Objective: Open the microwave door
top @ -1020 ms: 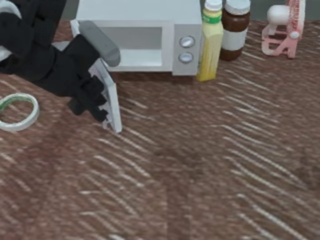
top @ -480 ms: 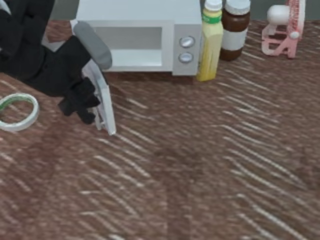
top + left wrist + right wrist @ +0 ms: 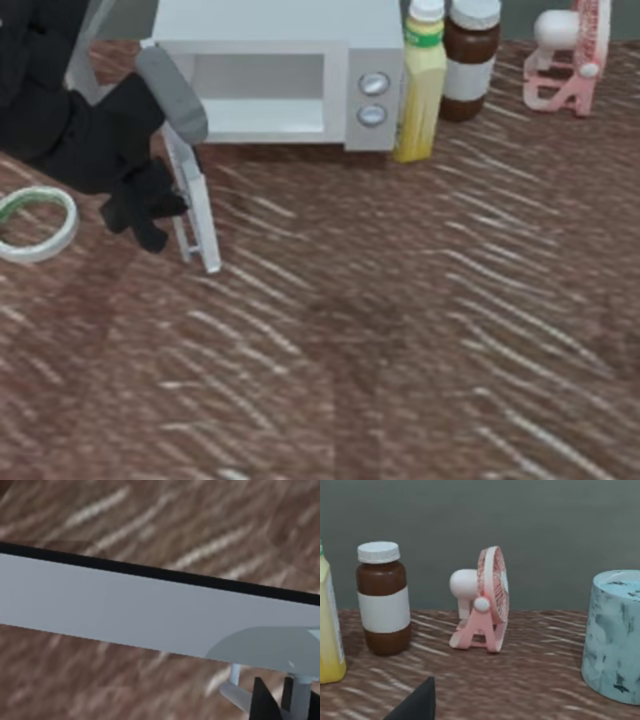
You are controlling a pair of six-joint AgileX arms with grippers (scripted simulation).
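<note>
The light-grey microwave [image 3: 280,25] stands at the back of the table, its pale inside showing. Its door [image 3: 203,225] is swung wide open on the left hinge and points toward the table's front. My left gripper [image 3: 165,215] is just left of the door's free end, shut on the door handle [image 3: 183,236]. In the left wrist view the door [image 3: 125,605] runs across as a grey band. There the left gripper [image 3: 292,705] has its black fingers on either side of the handle [image 3: 301,700]. My right arm is outside the top view.
A white tape roll [image 3: 35,222] lies left of my left arm. Right of the microwave stand a yellow bottle [image 3: 420,90], a brown jar [image 3: 470,60] and a pink fan [image 3: 570,60]. The right wrist view also shows a pale blue cylinder [image 3: 615,635].
My left gripper has moved left with the handle, and the door has swung farther open, its free end going left.
</note>
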